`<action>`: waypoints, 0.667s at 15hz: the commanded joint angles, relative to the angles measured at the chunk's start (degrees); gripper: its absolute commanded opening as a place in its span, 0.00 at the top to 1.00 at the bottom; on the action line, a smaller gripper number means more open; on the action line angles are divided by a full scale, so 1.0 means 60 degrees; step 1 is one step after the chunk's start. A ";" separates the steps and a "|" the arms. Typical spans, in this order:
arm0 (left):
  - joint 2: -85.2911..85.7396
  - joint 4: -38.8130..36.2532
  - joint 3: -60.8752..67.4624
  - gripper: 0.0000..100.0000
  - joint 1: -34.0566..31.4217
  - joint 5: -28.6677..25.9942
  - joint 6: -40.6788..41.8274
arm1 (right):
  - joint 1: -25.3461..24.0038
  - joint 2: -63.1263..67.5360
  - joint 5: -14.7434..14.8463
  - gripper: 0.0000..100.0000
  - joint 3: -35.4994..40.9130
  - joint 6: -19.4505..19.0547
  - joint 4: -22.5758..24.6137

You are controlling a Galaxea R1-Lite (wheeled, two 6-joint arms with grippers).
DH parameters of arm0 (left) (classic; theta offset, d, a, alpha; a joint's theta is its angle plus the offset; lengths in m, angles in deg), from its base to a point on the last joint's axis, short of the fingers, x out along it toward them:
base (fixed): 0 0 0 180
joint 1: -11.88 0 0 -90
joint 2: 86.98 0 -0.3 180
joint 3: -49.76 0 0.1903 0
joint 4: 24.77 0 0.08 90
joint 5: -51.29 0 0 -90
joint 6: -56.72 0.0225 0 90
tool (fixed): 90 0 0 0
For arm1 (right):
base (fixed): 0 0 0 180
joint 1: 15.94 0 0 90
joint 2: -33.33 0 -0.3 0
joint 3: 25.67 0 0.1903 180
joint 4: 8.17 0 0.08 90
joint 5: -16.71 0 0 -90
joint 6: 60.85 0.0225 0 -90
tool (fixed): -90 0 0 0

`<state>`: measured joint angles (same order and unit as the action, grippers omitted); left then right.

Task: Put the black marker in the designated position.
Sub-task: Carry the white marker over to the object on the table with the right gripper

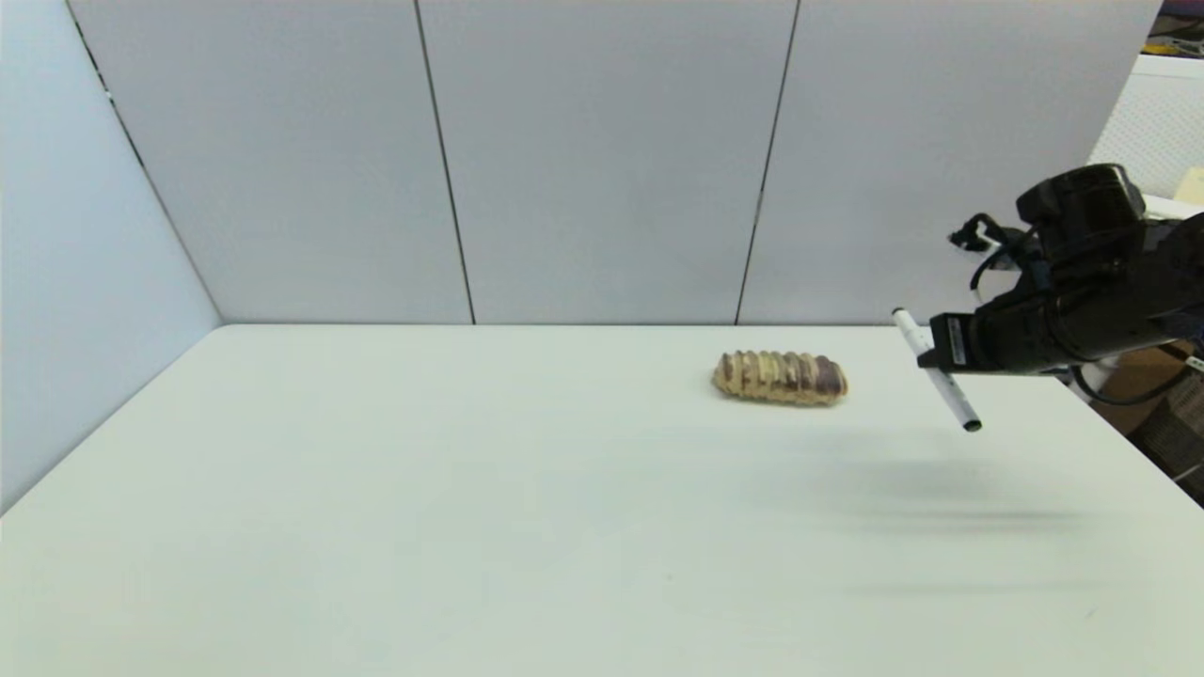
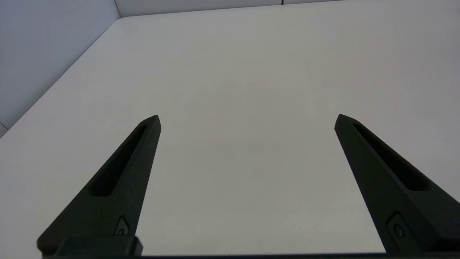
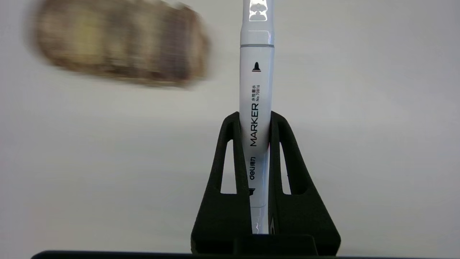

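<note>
The black marker (image 1: pixel 941 376), a slim white pen with black tips, hangs tilted in the air at the table's far right, clear of the surface. My right gripper (image 1: pixel 933 355) is shut on its barrel. The right wrist view shows the black marker (image 3: pixel 256 90) clamped between the right gripper (image 3: pixel 255 120), printed "MARKER" along its side. My left gripper (image 2: pixel 247 120) is open over bare table, holding nothing, and is out of the head view.
A ridged brown-and-tan bread loaf (image 1: pixel 780 377) lies on the white table (image 1: pixel 470 527) just left of the held marker, also visible as the loaf (image 3: pixel 118 45) in the right wrist view. Grey wall panels (image 1: pixel 602 160) stand behind the table. The table's right edge is near my right arm.
</note>
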<state>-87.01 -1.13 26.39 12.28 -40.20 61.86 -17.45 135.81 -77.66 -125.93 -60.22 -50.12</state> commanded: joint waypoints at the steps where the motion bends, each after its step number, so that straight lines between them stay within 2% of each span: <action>1: -0.0011 -0.0001 0.0000 0.00 0.0006 -0.0001 0.0007 | -0.0773 -0.1671 -0.1717 1.00 -0.0089 -0.0677 -0.0053; 2: -0.0011 -0.0001 0.0000 0.00 -0.0008 -0.0001 0.0007 | -0.1081 -0.1817 -0.2171 1.00 -0.0089 -0.0706 -0.0068; 3: 0.0004 -0.0001 0.0000 0.00 0.0006 -0.0001 0.0007 | -0.1447 -0.1905 -0.2420 1.00 -0.0074 -0.0750 -0.0068; 5: 0.0004 -0.0001 0.0000 0.00 0.0006 -0.0001 0.0007 | -0.2561 -0.1759 -0.2435 1.00 -0.0104 -0.0765 -0.0053; 7: 0.0004 -0.0001 0.0000 0.00 0.0006 -0.0001 0.0007 | -0.3571 -0.1495 -0.2215 1.00 -0.0045 -0.0618 -0.0068; 10: 0.0004 -0.0001 0.0000 0.00 -0.0008 -0.0001 0.0007 | -0.4875 -0.0865 -0.1263 1.00 -0.0104 -0.0194 0.0050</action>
<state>-87.01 -1.16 26.39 12.29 -40.20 61.89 -41.43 127.01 -88.66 -126.22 -62.96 -50.14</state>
